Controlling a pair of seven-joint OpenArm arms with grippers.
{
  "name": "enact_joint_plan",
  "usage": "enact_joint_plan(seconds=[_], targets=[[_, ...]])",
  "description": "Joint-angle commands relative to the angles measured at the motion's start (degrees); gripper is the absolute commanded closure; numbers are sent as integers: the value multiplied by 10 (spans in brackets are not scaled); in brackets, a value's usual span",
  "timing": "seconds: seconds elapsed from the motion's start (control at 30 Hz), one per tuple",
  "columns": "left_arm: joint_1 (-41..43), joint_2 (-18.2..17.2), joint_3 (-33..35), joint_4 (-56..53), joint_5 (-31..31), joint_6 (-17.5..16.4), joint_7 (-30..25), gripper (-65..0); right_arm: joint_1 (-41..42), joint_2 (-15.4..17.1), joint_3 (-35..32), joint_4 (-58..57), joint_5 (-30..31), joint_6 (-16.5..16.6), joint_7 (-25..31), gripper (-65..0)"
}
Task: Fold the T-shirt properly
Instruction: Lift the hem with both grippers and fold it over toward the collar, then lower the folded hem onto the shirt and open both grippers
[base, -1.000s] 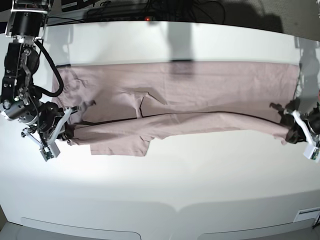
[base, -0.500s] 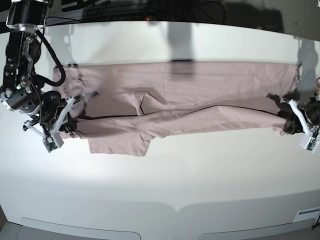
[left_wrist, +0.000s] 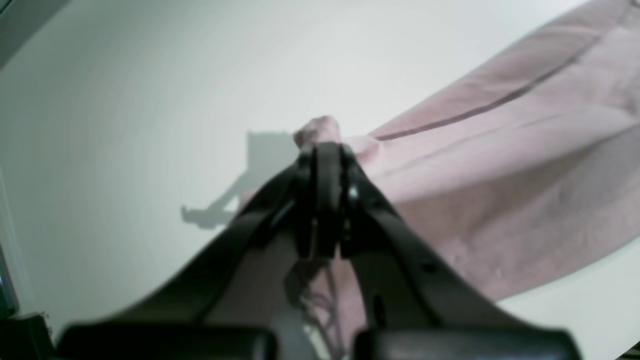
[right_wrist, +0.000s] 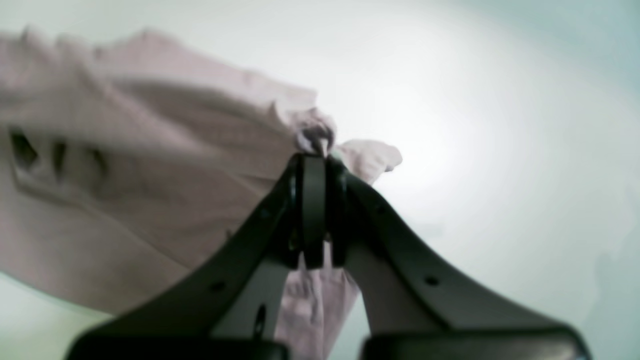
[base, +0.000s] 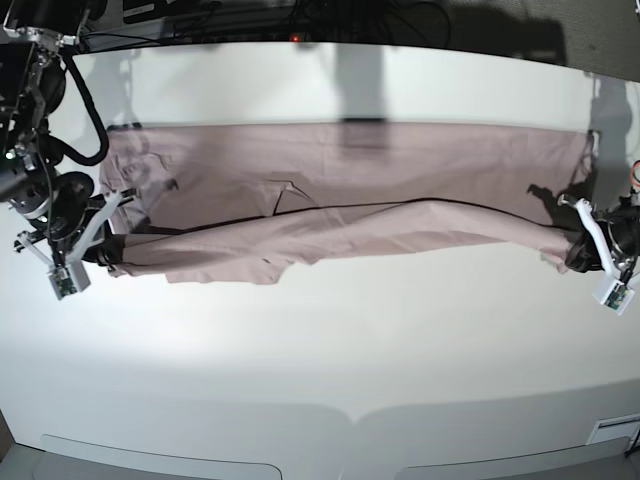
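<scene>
Right gripper (base: 110, 250): at the base view's left, jaws pinched tight on a bunched corner of the T-shirt (base: 350, 190).
T-shirt position: spread lengthwise across the white table (base: 320, 350), near edge lifted between both arms.
Progress: a first lengthwise fold looks under way; near strip not yet laid over the far half, crosswise folds remain.
Material: soft, matte dusty-pink cotton, wrinkled, sagging where unsupported.
Table: smooth, glossy white.
Left gripper (base: 578, 252): at the right, clamped on the opposite corner.
</scene>
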Motion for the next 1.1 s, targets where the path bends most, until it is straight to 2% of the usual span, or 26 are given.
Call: enact_joint_plan(seconds=[0.0, 0.27, 0.6, 0.8, 1.07], targets=[[-8, -12, -8, 10, -4, 2, -3, 0, 4, 9, 10, 15, 6, 2, 14, 0], [13, -12, -8, 10, 26, 9, 24, 0, -15, 9, 27, 54, 6, 2, 9, 0], [92, -12, -8, 10, 32, 9, -14, 0, -88, 10, 27, 63, 6, 2, -2, 0], [112, -12, -8, 10, 60, 22, -28, 0, -132, 9, 27, 82, 6, 2, -11, 0], [113, -12, -8, 10, 63, 26, -27, 0, -145, 9, 28, 123, 5, 2, -29, 0]])
